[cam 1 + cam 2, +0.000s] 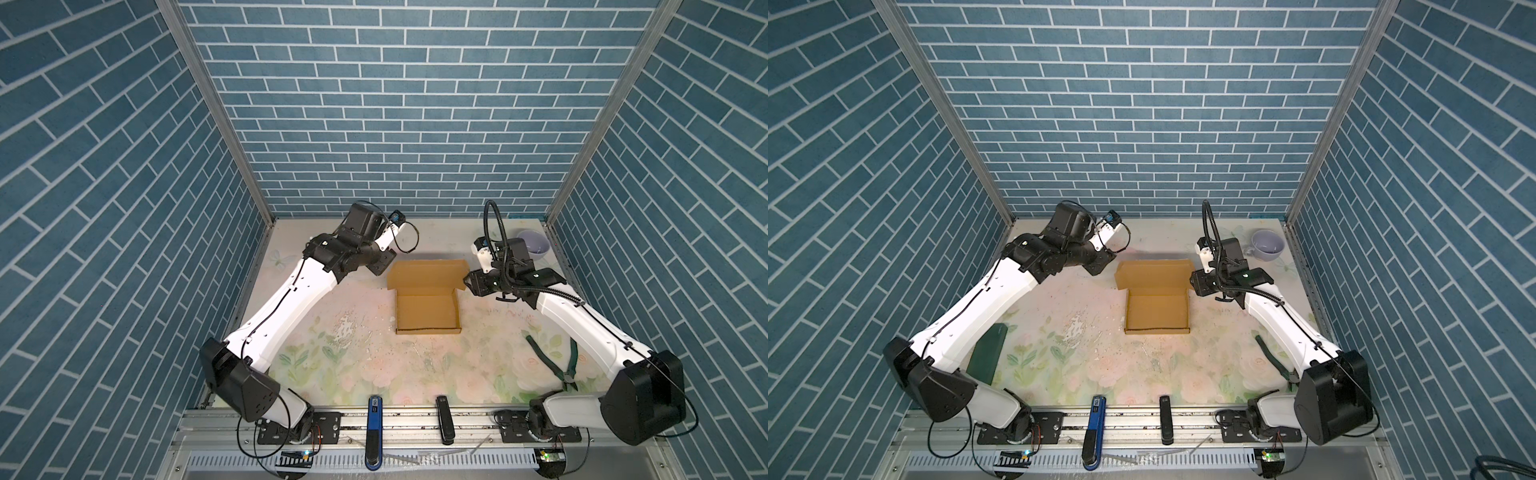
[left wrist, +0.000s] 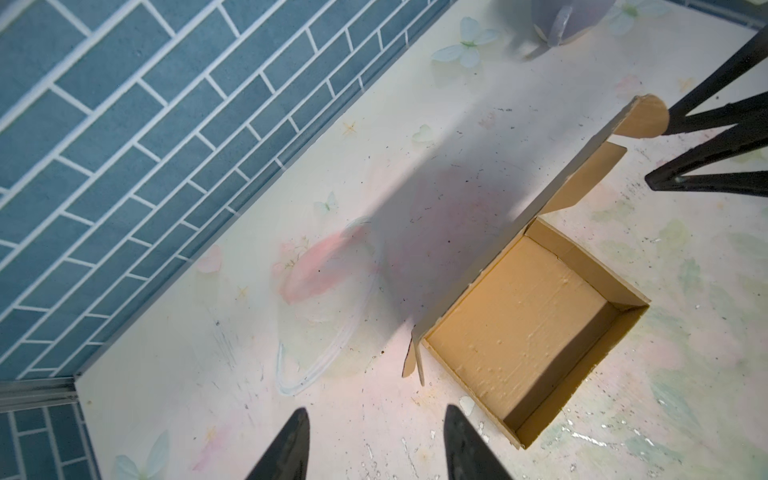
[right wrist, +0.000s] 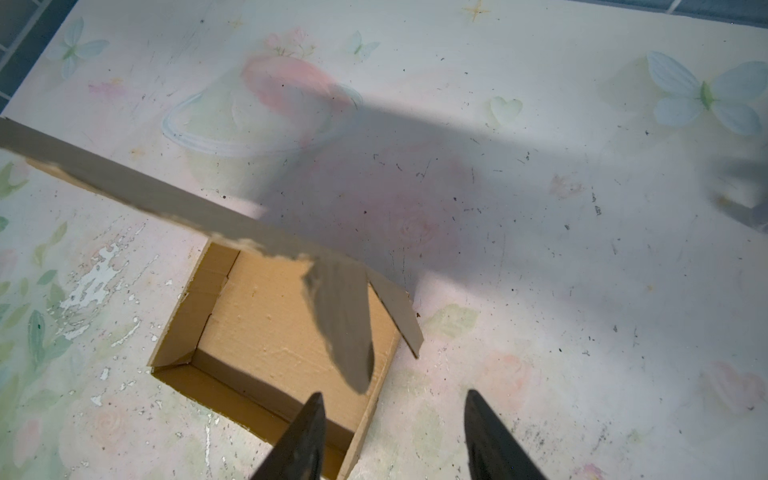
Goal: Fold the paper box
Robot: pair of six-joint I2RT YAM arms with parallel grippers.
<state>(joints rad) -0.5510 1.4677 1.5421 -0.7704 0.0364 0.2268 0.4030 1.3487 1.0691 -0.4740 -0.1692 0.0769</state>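
Left gripper (image 2: 376, 411): I read the jaws apart, nothing between them, just beside the left edge of the lid (image 1: 426, 272). Right gripper (image 3: 395, 395): jaws apart, empty, near the lid's right tab. Paper box (image 1: 428, 309): mid-table (image 1: 374, 365), between both arms, walls raised, lid standing along the far side. Purple cup (image 1: 1268, 245): far right corner.
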